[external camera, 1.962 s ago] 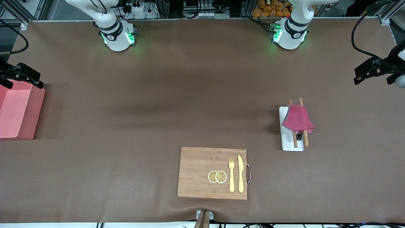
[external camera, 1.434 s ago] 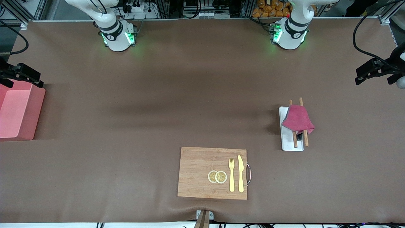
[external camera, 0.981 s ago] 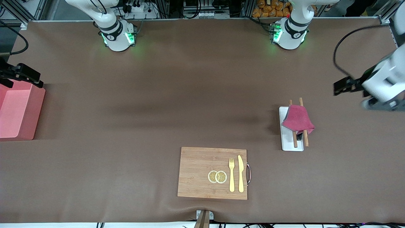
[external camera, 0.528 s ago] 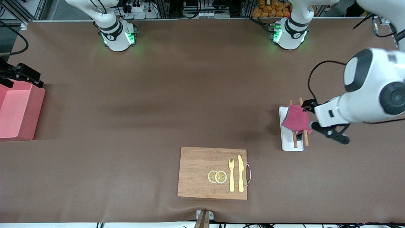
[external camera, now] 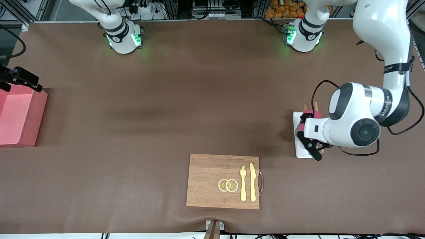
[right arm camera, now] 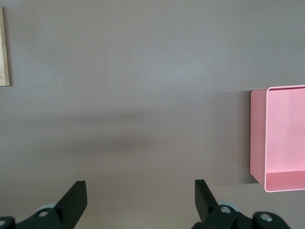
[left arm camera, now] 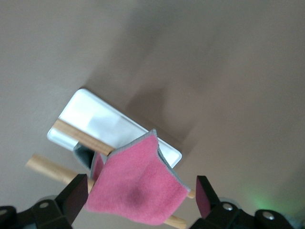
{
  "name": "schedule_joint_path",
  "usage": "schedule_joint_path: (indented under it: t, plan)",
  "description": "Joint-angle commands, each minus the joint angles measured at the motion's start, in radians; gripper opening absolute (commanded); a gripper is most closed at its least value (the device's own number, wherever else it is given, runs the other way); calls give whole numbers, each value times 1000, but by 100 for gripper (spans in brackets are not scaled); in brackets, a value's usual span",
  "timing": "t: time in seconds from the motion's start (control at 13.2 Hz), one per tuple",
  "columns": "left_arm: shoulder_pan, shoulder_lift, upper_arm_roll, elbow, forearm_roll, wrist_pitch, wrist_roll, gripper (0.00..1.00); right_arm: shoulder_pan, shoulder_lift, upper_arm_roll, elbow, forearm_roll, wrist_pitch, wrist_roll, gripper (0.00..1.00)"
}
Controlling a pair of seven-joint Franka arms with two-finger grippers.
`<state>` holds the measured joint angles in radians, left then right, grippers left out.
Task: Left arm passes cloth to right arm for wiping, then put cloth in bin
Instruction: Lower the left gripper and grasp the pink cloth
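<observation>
The magenta cloth (left arm camera: 138, 188) with a grey edge lies draped over two wooden chopsticks (left arm camera: 78, 135) on a white tray (left arm camera: 102, 119). My left gripper (left arm camera: 140, 198) hangs open just above it, one finger on each side of the cloth without touching it. From the front the left arm covers most of the cloth (external camera: 308, 114). The pink bin (external camera: 38, 119) stands at the right arm's end of the table. My right gripper (right arm camera: 140, 200) waits open over bare table beside the bin (right arm camera: 281, 138), holding nothing.
A bamboo cutting board (external camera: 209, 179) lies near the front edge with two lemon slices (external camera: 228, 185), a yellow fork (external camera: 243, 182) and a knife (external camera: 252, 182) on it. Brown mat (external camera: 166, 109) covers the table between the tray and the bin.
My left arm has swung in from the table's end and come down over the cloth and tray. The cloth, the tray and my right arm have not moved.
</observation>
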<state>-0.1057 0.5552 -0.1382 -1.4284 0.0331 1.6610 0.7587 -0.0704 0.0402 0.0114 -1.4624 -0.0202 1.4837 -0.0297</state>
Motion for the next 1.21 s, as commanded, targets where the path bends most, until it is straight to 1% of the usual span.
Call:
schedule_joint_path:
  t: [0.0,0.23,0.38,0.53,0.75,0.91,1.13]
  plan:
    - [0,15,2,-23,39,-3,99,100,-19,30,9,10,-12,-3,11,100]
    - [12,64,2,-29,60,-29,109,100,-19,47,9,13,-17,4,11,100]
    - [8,78,3,-27,67,-29,96,100,-20,99,9,17,-18,9,8,100]
    - [11,89,5,-27,79,-27,93,100,-31,102,9,16,-7,77,-63,100]
    - [14,92,8,-24,85,-26,90,100,-28,102,9,16,-7,84,-95,100]
    - [14,104,8,-17,85,-18,73,100,-29,128,9,14,-1,84,-95,100]
    - [14,108,8,-18,85,-3,53,100,-29,127,9,11,-9,78,-81,100]
